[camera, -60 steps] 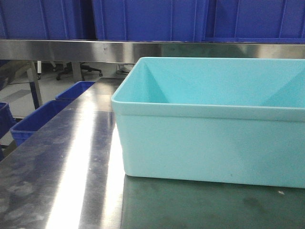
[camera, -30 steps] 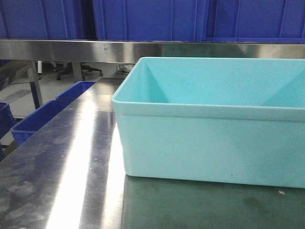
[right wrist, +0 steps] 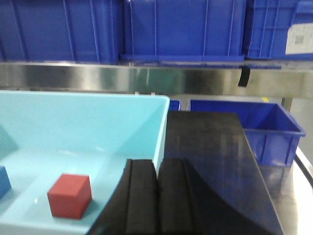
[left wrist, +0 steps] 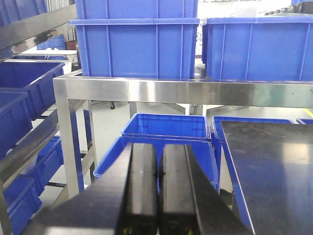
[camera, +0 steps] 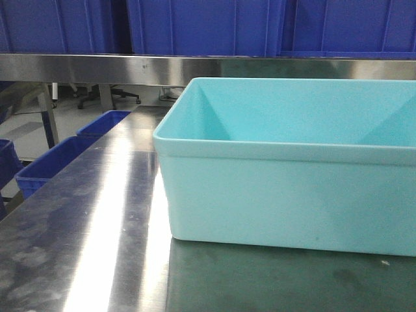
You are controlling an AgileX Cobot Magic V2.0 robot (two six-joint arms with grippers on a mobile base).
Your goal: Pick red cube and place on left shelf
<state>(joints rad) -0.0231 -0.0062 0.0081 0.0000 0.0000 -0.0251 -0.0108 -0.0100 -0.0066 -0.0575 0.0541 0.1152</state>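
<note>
The red cube (right wrist: 70,195) lies on the floor of the light teal bin (right wrist: 159,125), seen in the right wrist view at lower left. My right gripper (right wrist: 157,169) is shut and empty, hovering over the bin's right wall, to the right of the cube. My left gripper (left wrist: 159,152) is also shut with nothing in it, off the table's left side above blue crates. A steel shelf (left wrist: 186,92) carrying blue crates runs across ahead of it. From the front view the teal bin (camera: 286,153) hides the cube, and neither gripper shows.
A blue block (right wrist: 4,182) sits at the bin's left edge. The steel table (camera: 97,227) lies left of the bin. Blue crates (left wrist: 166,128) stand below, left of the table; another blue crate (right wrist: 266,128) is at right. Large blue crates (camera: 201,26) line the upper shelf.
</note>
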